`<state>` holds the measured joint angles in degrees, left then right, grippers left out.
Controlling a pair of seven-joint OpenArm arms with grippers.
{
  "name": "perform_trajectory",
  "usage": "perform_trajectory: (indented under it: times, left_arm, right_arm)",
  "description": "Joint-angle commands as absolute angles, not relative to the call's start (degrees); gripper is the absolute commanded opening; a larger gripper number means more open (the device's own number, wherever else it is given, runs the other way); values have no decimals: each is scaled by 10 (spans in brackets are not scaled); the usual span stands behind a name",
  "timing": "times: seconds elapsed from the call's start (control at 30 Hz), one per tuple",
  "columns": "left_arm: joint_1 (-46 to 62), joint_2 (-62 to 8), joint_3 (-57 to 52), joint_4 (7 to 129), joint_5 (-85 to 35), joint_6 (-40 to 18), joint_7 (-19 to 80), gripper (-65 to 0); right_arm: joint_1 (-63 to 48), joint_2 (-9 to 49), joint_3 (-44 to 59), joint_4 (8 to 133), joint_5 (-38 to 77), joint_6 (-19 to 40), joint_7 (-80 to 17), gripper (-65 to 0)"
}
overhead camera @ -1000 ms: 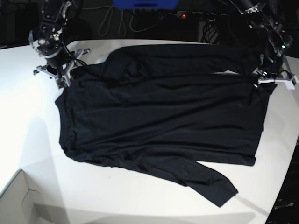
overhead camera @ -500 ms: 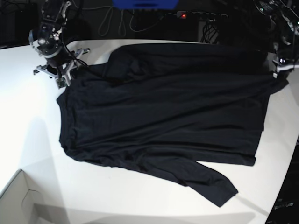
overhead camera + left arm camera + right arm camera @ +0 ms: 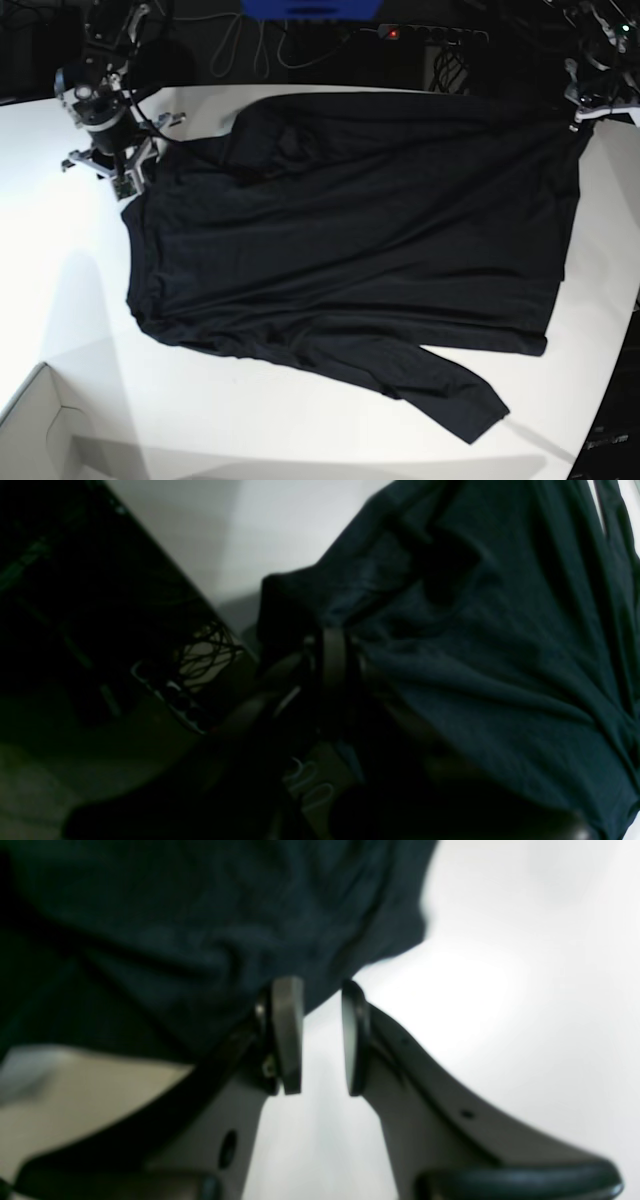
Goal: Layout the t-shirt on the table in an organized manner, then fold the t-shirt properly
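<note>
The black long-sleeved t-shirt (image 3: 350,230) lies spread across the white table (image 3: 60,260), one sleeve (image 3: 450,395) angled toward the front right. My left gripper (image 3: 580,118) is at the far right corner, shut on a bunched fold of the t-shirt (image 3: 500,630); its jaws (image 3: 332,650) are dark and pressed together on the fabric. My right gripper (image 3: 128,178) is at the shirt's far left corner. In the right wrist view it (image 3: 321,1037) is open with bare table (image 3: 500,990) in the gap, and the shirt's edge (image 3: 175,930) lies just beyond the left finger.
A pale box corner (image 3: 40,430) sits at the front left. A power strip with a red light (image 3: 430,33) and cables lie behind the table's far edge. The table's curved edge runs close on the right, near the left gripper.
My left gripper has moved up and to the far right, pulling the shirt's right corner out toward the table edge. My right gripper has shifted slightly up and left.
</note>
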<state>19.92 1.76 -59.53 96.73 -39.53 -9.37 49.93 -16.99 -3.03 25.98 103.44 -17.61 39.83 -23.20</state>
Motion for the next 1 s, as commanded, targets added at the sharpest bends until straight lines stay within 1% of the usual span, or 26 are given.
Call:
perform_trajectory:
  times: [0.0, 0.17, 0.33, 0.4, 0.43, 0.53, 0.67, 0.77, 0.97]
  left_arm:
    - [194, 10, -597, 971, -401, -97, 493, -650]
    - [189, 9, -597, 956, -401, -97, 493, -650]
    - [184, 8, -597, 956, -401, -97, 493, -650]
    - [179, 8, -597, 956, -401, -97, 493, -650]
    - [178, 8, -597, 955, -401, -97, 493, -650]
    - [177, 8, -597, 955, -401, -97, 493, -650]
    - [171, 8, -597, 955, -401, -97, 493, -650]
    - [161, 8, -596, 945, -400, -97, 493, -650]
    - [148, 7, -594, 911, -400, -97, 493, -650]
  right_arm:
    - [-167, -30, 261, 1055, -167, 400, -220, -504]
    - [-147, -29, 231, 1062, -167, 400, -220, -506]
    - [-93, -28, 211, 968, -167, 400, -220, -510]
    - [-71, -27, 213, 933, -170, 400, -220, -533]
    - [-65, -18, 213, 917, -170, 400, -220, -547]
    - [-57, 3, 215, 874, -170, 400, -220, -557]
    - [-56, 19, 261, 840, -170, 400, -219, -557]
    - [-56, 21, 303, 836, -170, 400, -219, -557]
    - [-58, 29, 345, 834, -169, 400, -219, -557]
